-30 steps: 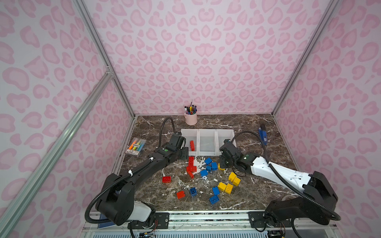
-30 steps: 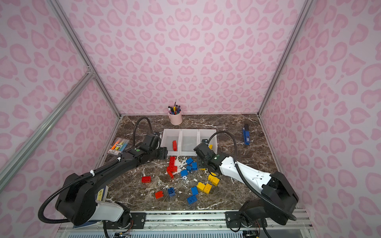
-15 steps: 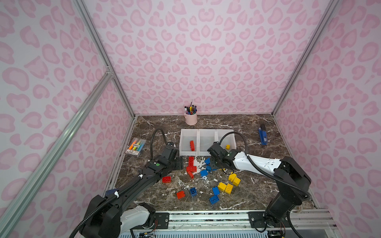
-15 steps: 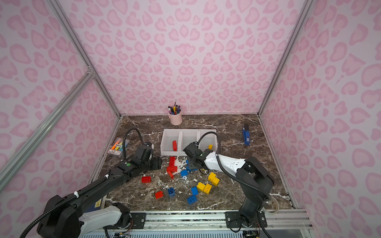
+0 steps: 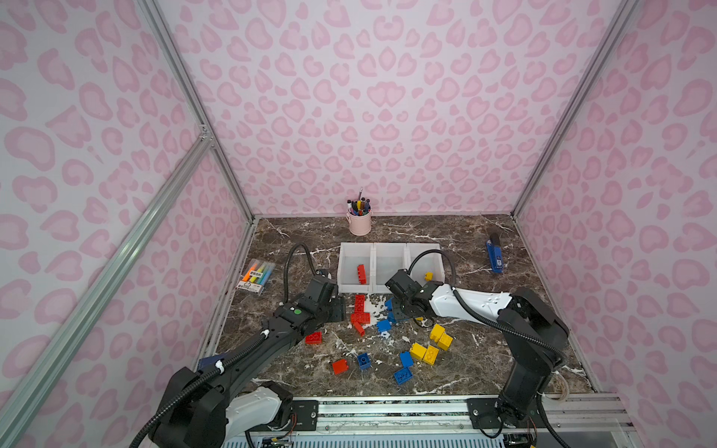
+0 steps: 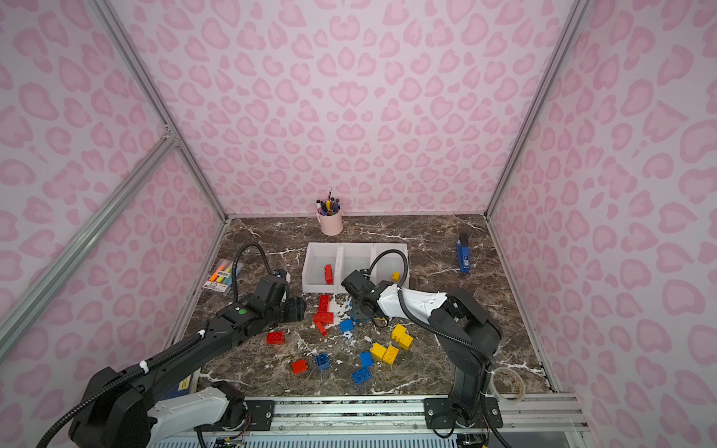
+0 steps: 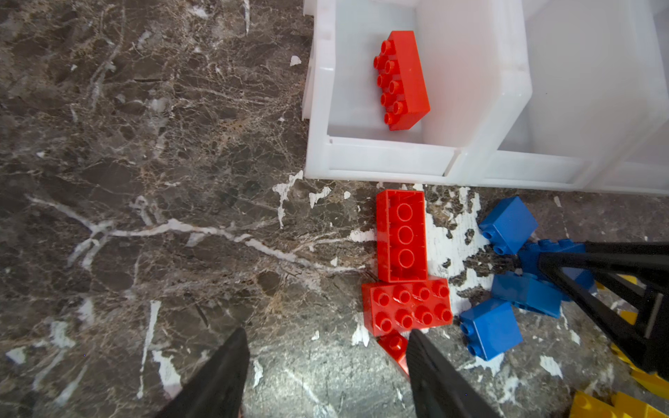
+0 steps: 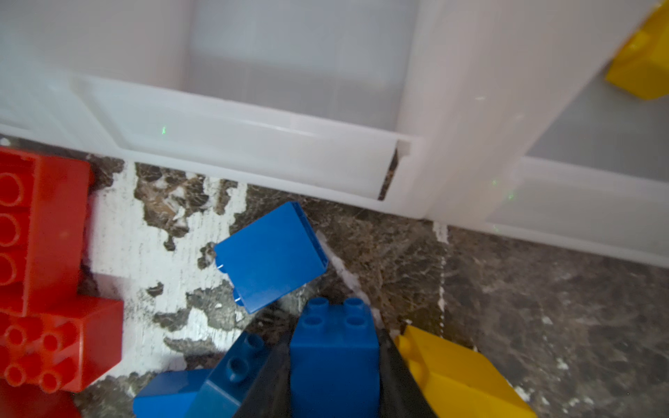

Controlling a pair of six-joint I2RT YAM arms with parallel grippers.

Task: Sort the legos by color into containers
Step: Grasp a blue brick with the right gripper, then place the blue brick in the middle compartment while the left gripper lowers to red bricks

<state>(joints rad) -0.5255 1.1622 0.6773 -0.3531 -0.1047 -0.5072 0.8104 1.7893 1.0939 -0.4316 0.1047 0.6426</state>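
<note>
The right gripper (image 8: 333,342) pinches a blue lego (image 8: 335,369) just near of the containers (image 8: 253,144); the left gripper (image 7: 326,332) hangs empty, jaws apart.

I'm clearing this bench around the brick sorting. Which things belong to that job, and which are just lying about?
Job:
- red legos
- blue legos
- yellow legos
- three white bins
- blue lego held in the right gripper

Lying about:
- pink pen cup
- highlighter pack
- blue stapler

Glossy red, blue and yellow plastic bricks (image 7: 400,235) lie beside smooth white plastic bins (image 7: 389,161) on a chipped, brown marble-look tabletop (image 7: 163,144).
</note>
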